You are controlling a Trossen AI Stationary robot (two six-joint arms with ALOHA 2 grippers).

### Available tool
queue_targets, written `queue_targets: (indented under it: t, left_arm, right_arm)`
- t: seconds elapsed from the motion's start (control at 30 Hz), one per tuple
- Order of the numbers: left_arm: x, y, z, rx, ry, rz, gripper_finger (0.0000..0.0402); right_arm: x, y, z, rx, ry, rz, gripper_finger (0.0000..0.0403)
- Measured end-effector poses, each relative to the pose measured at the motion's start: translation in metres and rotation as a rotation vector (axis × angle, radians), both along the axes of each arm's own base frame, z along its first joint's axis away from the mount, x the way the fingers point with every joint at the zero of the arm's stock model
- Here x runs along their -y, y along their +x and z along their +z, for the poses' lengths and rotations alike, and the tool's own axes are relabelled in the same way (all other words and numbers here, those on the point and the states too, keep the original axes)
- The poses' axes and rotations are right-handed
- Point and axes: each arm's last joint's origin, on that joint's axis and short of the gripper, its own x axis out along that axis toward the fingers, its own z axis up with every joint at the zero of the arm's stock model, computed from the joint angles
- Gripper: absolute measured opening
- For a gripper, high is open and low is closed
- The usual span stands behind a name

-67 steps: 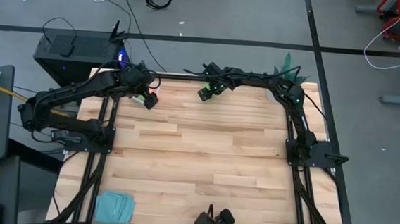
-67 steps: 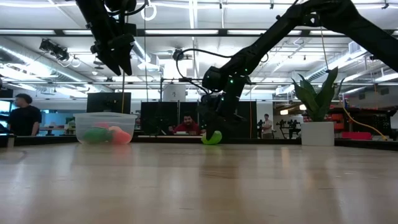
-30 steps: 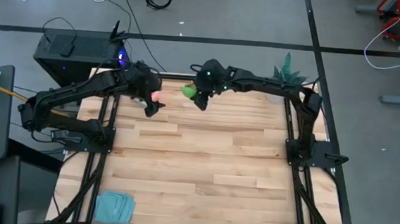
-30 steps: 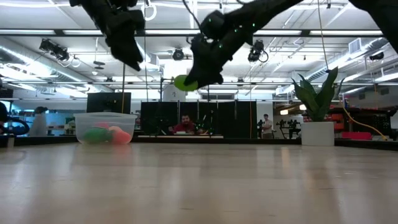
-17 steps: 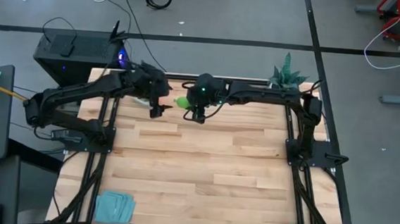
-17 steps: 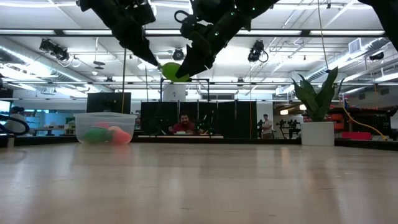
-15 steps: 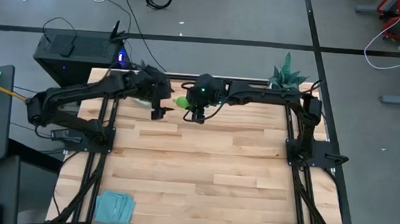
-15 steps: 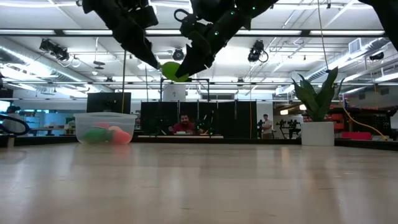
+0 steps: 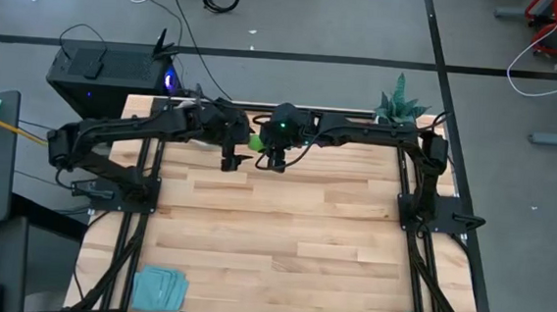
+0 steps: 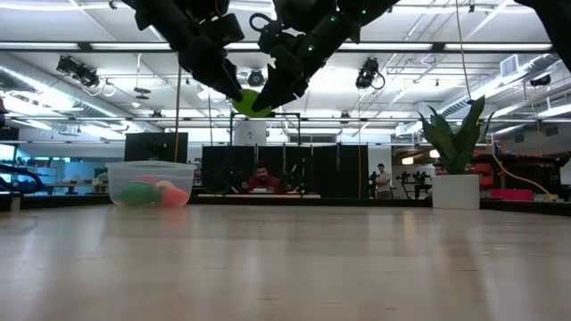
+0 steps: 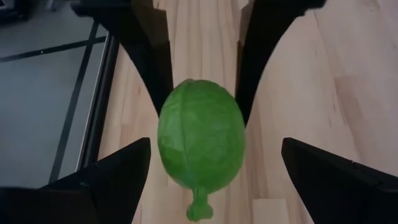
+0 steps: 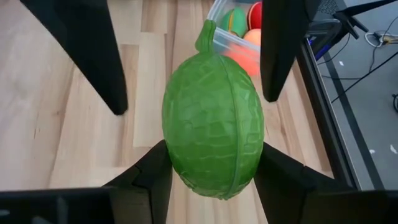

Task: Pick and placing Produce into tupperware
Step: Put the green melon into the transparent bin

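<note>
The wooden table (image 9: 274, 225) carries tupperware (image 10: 150, 183), potted plant (image 10: 455, 152), blue cloth (image 9: 159, 287).

Both arms reach inward above the table's far side, left tool (image 9: 229, 157) spread wide facing the clamped right tool (image 9: 273, 161).

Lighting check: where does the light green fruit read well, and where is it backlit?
Low view: bright ceiling lights behind, arms silhouetted, light green fruit only partly showing. Both wrist views: evenly lit, fruit plain in the right gripper, no glare.
</note>
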Motion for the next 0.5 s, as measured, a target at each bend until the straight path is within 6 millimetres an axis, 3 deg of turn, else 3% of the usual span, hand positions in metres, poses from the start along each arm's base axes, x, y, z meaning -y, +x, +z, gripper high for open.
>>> queue_targets:
  t: [0.23, 0.5]
  left_arm:
    - [0.0004, 0.0046, -0.0057, -0.018, -0.006, -0.004, 0.0344]
    - [0.0013, 0.0050, -0.0052, -0.014, -0.006, -0.002, 0.0239]
  right_arm:
    - [-0.0002, 0.0002, -0.0004, 0.000, 0.004, 0.006, 0.0186]
    - [-0.0006, 0.0003, -0.0006, 0.000, 0.005, 0.010, 0.0186]
